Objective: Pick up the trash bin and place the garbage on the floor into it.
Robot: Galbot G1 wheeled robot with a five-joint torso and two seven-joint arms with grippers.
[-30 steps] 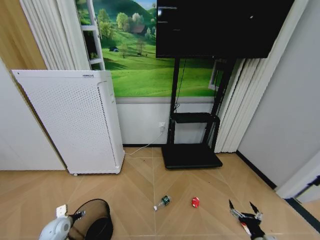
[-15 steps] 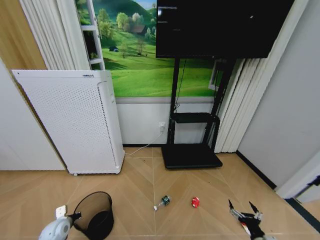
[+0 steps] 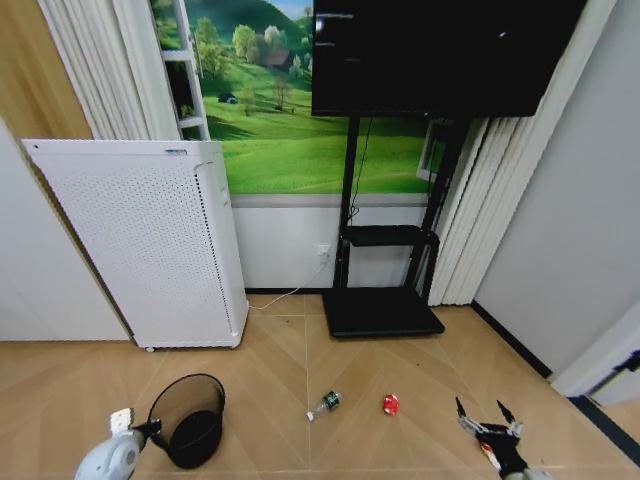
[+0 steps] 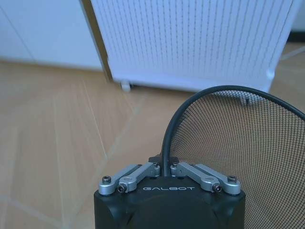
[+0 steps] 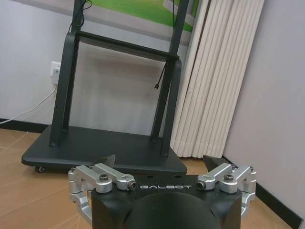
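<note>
Bin status: left end effector (image 3: 152,431) is pinched on the rolled rim of the trash bin (image 3: 190,432), fingers pressed together with the rim wire between them; left wrist view shows the same clamp (image 4: 165,168) with the rim arcing up and away from it and the mesh wall (image 4: 228,143) on one side. Bin hangs tilted, mouth turned upwards, sitting in front of the white perforated appliance, over the floor (image 3: 270,360); whether its base touches the parquet, cannot tell

Garbage relative to the appliance: clear bottle with green label (image 3: 324,404) lies on the floor off the appliance's front corner, on the TV-stand side, well apart from the bin. Red lump (image 3: 390,404) lies just beyond the bottle, further from the appliance, close to the bottle but not touching. Both rest on bare parquet in front of the black TV stand base (image 3: 382,312)

Right end effector (image 3: 486,426) is on the far side of the red lump from the appliance, low over the floor, fingers spread wide, holding nothing. Right wrist view confirms it (image 5: 162,167): both fingers apart, gap empty, facing the stand base (image 5: 95,150) and the pleated curtain (image 5: 214,76)
</note>
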